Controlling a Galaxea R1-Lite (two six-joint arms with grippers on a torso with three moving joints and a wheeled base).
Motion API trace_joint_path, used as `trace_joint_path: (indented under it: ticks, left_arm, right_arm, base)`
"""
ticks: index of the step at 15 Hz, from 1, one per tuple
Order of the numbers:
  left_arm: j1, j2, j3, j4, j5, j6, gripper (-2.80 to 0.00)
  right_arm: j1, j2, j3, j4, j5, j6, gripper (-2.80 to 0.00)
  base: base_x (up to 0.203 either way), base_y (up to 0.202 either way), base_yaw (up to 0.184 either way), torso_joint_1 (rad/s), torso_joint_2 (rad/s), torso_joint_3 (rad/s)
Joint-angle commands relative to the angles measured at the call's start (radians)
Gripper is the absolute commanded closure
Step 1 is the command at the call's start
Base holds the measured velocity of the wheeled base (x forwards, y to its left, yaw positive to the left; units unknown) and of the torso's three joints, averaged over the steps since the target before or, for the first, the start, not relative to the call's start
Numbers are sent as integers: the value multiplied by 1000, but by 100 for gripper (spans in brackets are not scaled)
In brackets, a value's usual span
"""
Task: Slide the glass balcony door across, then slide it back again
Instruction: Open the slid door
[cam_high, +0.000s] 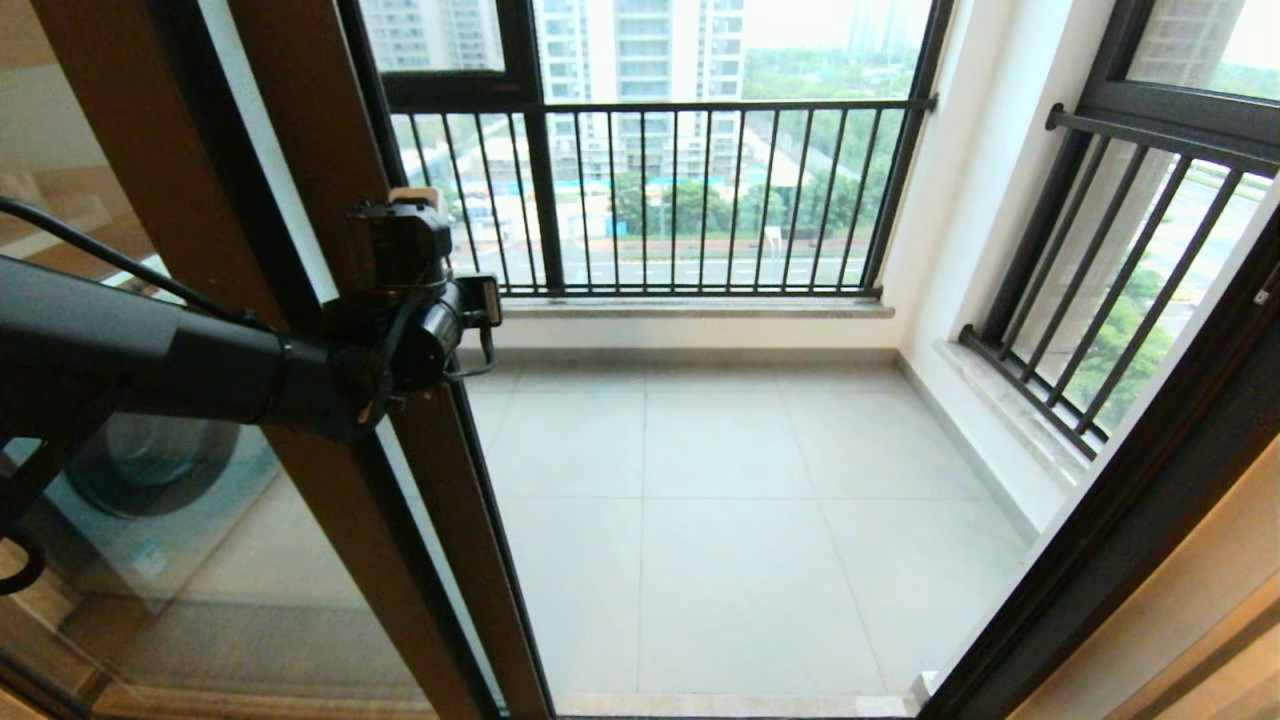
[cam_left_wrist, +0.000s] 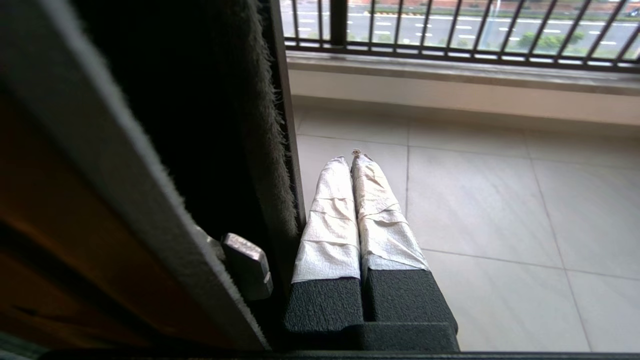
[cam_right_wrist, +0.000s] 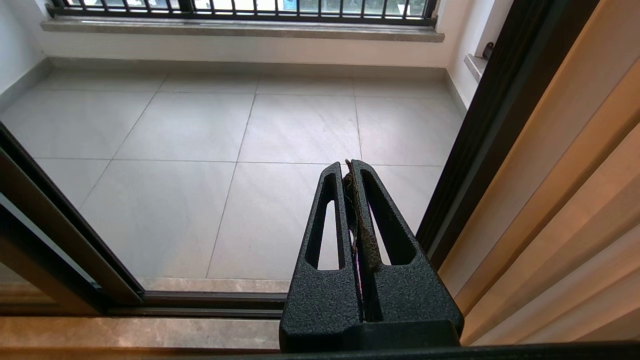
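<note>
At left of the frame, the closed left gripper (cam_left_wrist: 352, 156) presses beside the glass balcony door (cam_high: 330, 150) frame's edge; heavy, rigid, fragile glass likely wants pushing on the frame. The right gripper (cam_right_wrist: 350, 167) idles shut.

Soft, overcast daylight comes in through the black-barred railings (cam_high: 700, 190) and spreads evenly over the pale grey tiled floor (cam_high: 740, 520), with hardly any shadow on it. The sky beyond is washed out to white. The head view bows straight lines near its edges. In the left wrist view the dark brown door frame edge with its fuzzy grey seal strip (cam_left_wrist: 265, 125) sits very near, deep in shade and blurred.
</note>
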Motion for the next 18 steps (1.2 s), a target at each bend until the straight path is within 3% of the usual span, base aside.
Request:
trace_joint_path:
  ticks: [1,8,13,18]
  left_arm:
    - [-1,0,1,-6,3,0,0]
    - [-16,-28,14,-6,-4,-1,0]
    - [-107,-146,94,-5,-4,1,0]
    - [-216,-389,267,4,-7,-1,0]
  right_arm:
    - [0,1,0,0,0,-1,0]
    - [0,1,0,0,0,-1,0]
    - [0,1,0,0,0,-1,0]
    - [0,1,0,0,0,-1,0]
  base:
    - [0,0,0,0,0,0]
    - [0,0,0,0,0,0]
    - [0,0,0,0,0,0]
    - [0,0,0,0,0,0]
